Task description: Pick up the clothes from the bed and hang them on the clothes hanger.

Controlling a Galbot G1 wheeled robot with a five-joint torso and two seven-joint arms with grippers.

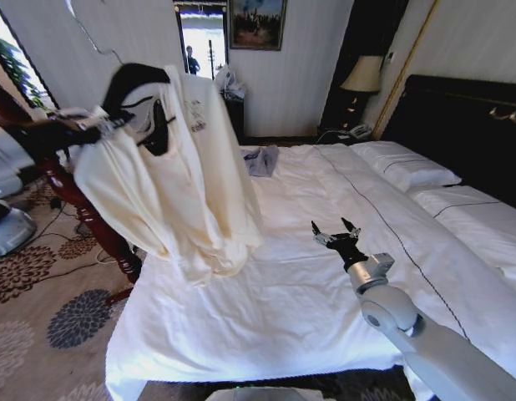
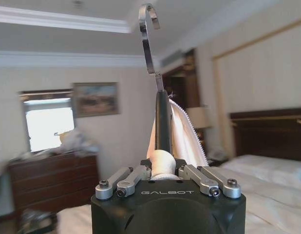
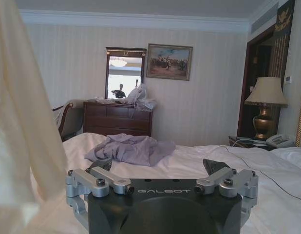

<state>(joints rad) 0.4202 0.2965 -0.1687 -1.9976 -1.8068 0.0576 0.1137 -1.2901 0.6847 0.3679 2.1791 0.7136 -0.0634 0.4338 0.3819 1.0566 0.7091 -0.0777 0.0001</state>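
The cream clothes (image 1: pixel 179 180) hang draped over the black clothes hanger (image 1: pixel 134 79), held up in the air beside the bed's (image 1: pixel 300 301) left edge. The hanger's silver hook (image 1: pixel 89 32) points upward. My left gripper (image 1: pixel 101 123) is shut on the hanger at the shirt's shoulder. In the left wrist view that gripper (image 2: pixel 162 165) clamps the black hanger (image 2: pixel 163 122), with the hook (image 2: pixel 147 39) above and cream cloth (image 2: pixel 183 134) behind. My right gripper (image 1: pixel 335 229) hovers open and holds nothing over the middle of the white duvet. In its wrist view the right gripper (image 3: pixel 160 166) faces the far wall.
A small grey-blue garment (image 1: pixel 262 160) lies at the far side of the bed, also seen as a grey-blue garment (image 3: pixel 132 148). A dark red wooden stand (image 1: pixel 84 210) rises left of the bed. Pillows (image 1: pixel 408 167) and black headboard (image 1: pixel 467 125) are on the right. A dresser (image 3: pixel 116 119) stands at the far wall.
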